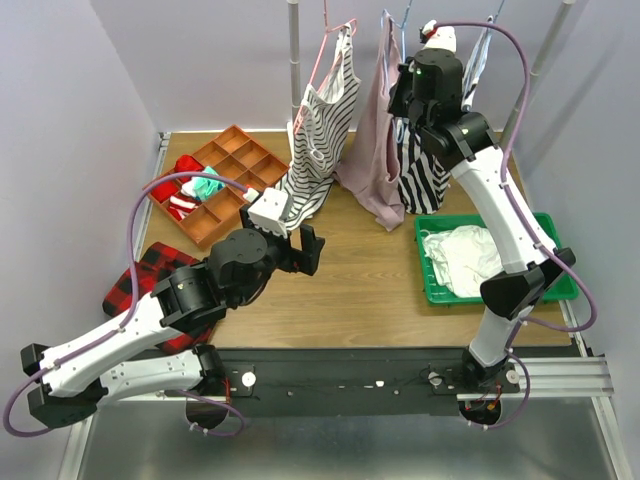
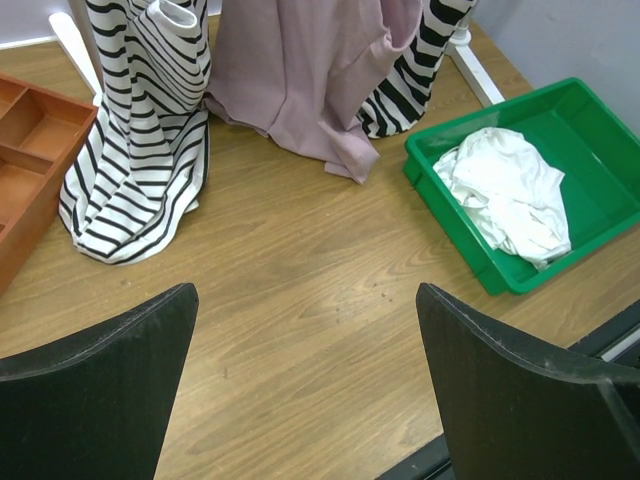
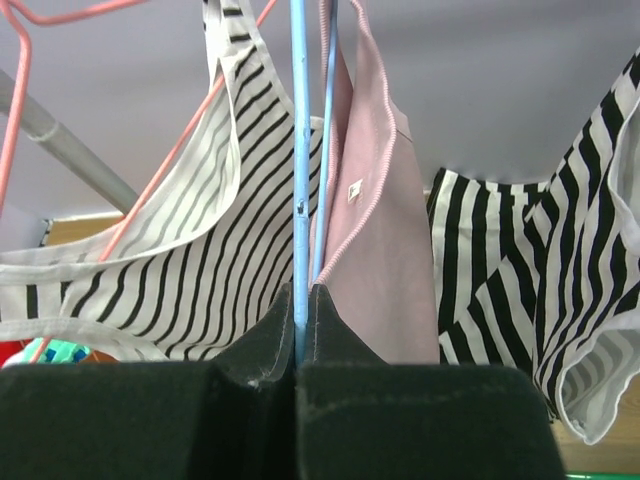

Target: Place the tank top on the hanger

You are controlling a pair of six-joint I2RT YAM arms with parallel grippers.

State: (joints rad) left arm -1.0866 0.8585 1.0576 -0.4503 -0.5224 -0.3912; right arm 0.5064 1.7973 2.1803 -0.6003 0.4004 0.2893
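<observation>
The wooden bench (image 1: pixel 370 290) carries everything here. At its back, the tank top (image 1: pixel 372 150) hangs between 2 striped tops (image 1: pixel 325 130), its hem bunched on the wood. The right arm (image 1: pixel 500 200) reaches up to the top of the clothes, while the left arm (image 1: pixel 150 320) stretches low across the near left side. A green tray (image 1: pixel 545 225) sits on the right with a crumpled white garment (image 1: pixel 465 255) inside. An orange divided box (image 1: pixel 235 160) sits on the far left, and a red plaid cloth (image 1: pixel 140 275) lies nearer the front. The hanger (image 3: pixel 299 150) stands just beside the tank top's strap; the strap seems to rest against the wire, though the close view does not show whether it is hooked over it. A pink hanger (image 1: pixel 335 35) holds the left striped top. The right jaws are pinched tight on the hanger's blue wire. The left jaws stand wide apart above bare wood, holding nothing.
</observation>
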